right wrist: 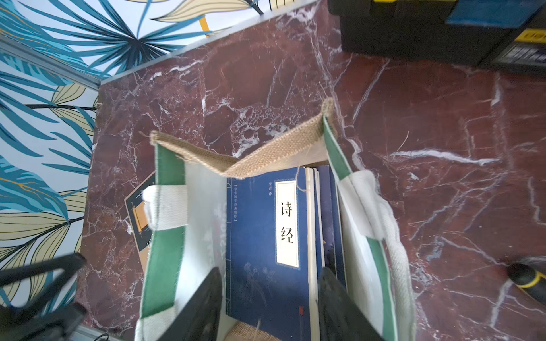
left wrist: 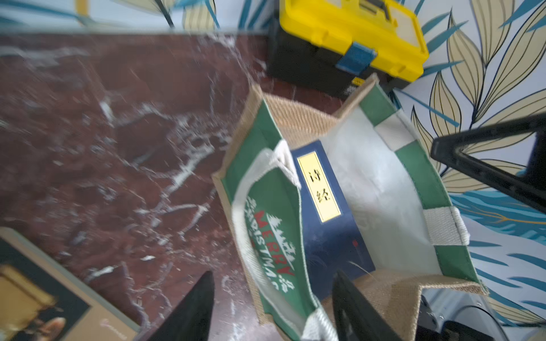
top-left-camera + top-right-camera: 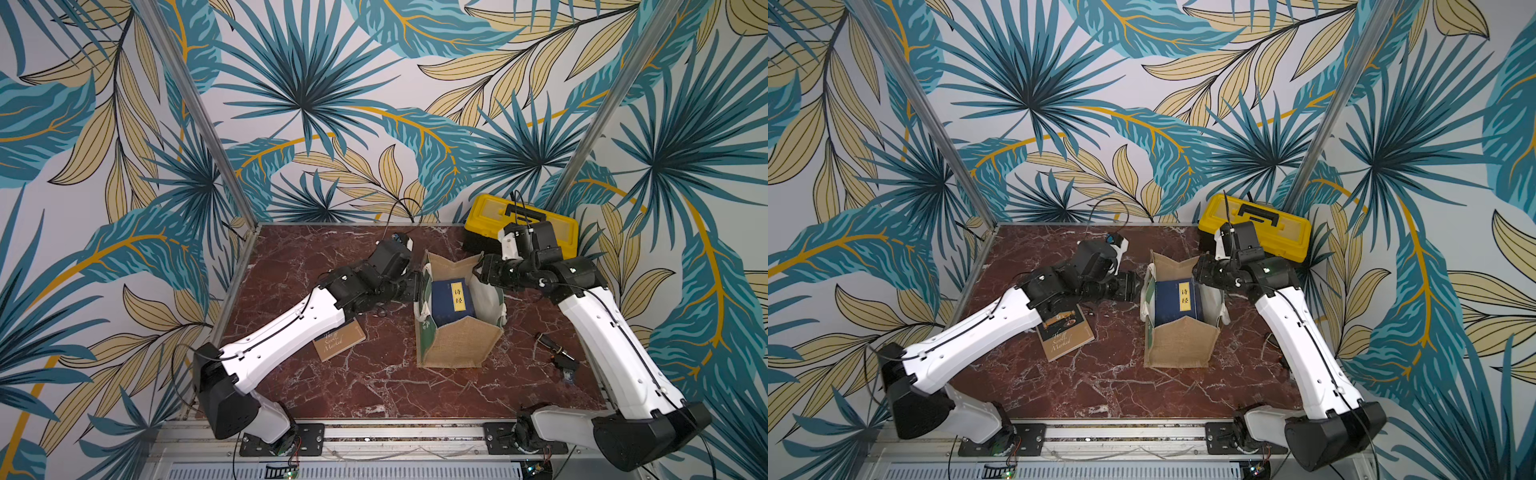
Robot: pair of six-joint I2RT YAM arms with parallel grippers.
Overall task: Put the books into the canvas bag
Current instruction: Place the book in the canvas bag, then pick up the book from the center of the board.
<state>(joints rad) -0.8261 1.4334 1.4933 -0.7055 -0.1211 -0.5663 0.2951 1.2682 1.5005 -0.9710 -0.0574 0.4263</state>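
glossy red-brown tabletop [image 3: 374,386], square, veined in white like marble, edged with aluminium rail. closed in on three sides by walls [image 3: 299,83] papered with big teal and sand-coloured palm leaves, with slim metal posts [image 3: 199,112] at the far corners. in the far right corner, a hard plastic toolbox [image 3: 490,216], yellow lid over black body, black handle.

upright mid-table, the canvas bag [image 3: 457,349]: coarse tan jute at front and back, pinched inward into v folds; smooth green side panels, slick whitish lining, white woven handles. inside it, on edge, the books [image 3: 451,301], navy covers, the front one with a pale yellow label strip. flat on the table, partly under the left arm, a brown paperback [image 3: 338,343].

left gripper [image 2: 274,274] fingers apart, just left of the bag's green wall, clear of it. right gripper [image 1: 271,269] fingers apart as well, at the bag's mouth over the navy books, gripping nothing.
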